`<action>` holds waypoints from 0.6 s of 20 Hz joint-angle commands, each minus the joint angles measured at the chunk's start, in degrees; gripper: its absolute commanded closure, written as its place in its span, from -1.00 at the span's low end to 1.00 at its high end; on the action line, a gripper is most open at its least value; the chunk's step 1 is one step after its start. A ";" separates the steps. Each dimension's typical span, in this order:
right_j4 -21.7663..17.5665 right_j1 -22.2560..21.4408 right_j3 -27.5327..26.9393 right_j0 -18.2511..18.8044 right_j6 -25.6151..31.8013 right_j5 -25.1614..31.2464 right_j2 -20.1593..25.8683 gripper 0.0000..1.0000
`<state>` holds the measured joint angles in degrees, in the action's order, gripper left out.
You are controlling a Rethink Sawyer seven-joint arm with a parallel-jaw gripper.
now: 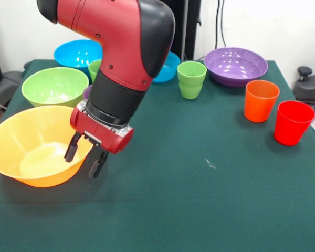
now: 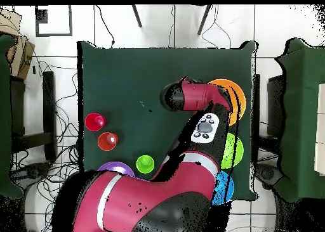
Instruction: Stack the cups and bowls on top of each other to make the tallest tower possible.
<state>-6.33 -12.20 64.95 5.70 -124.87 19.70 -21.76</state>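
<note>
**At the orange bowl's rim: gripper straddling the wall, nothing stacked**

At the near left of the green table (image 1: 199, 199) in the front view, the orange bowl (image 1: 21, 142) sits upright. The gripper (image 1: 84, 160) hangs over its right-hand rim with its two black fingers (image 1: 71, 149) spread apart; one finger lies inside the bowl, the other outside, and the rim runs between them. Whether the fingers press on the wall cannot be told. Behind the orange bowl stands the lime green bowl (image 1: 52, 86), and behind that a blue bowl (image 1: 76, 52). A second blue bowl (image 1: 169, 67) shows only as a sliver past the arm. A green cup (image 1: 191, 79) stands upright near mid-table, with the purple bowl (image 1: 235, 65) just beyond it to the right. The orange cup (image 1: 261, 100) and red cup (image 1: 293, 122) stand side by side, apart, near the right edge. Another green cup (image 1: 94, 68) and a bit of purple (image 1: 87, 92) peep out beside the arm. No piece rests on another.

From overhead, the arm (image 2: 190, 96) covers most of the bowls; the orange bowl (image 2: 235, 96), green bowl (image 2: 233, 150) and one blue bowl (image 2: 225, 186) line one side. The red cup (image 2: 94, 121), orange cup (image 2: 107, 141) and green cup (image 2: 145, 163) stand on the other side, by the purple bowl (image 2: 111, 169). The gripper itself is hidden under the arm here
</note>
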 commanded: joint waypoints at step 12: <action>1.44 0.41 0.96 1.38 -5.10 -7.44 4.80 -1.00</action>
<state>-4.89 -10.64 65.00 5.84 -124.87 16.04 -23.14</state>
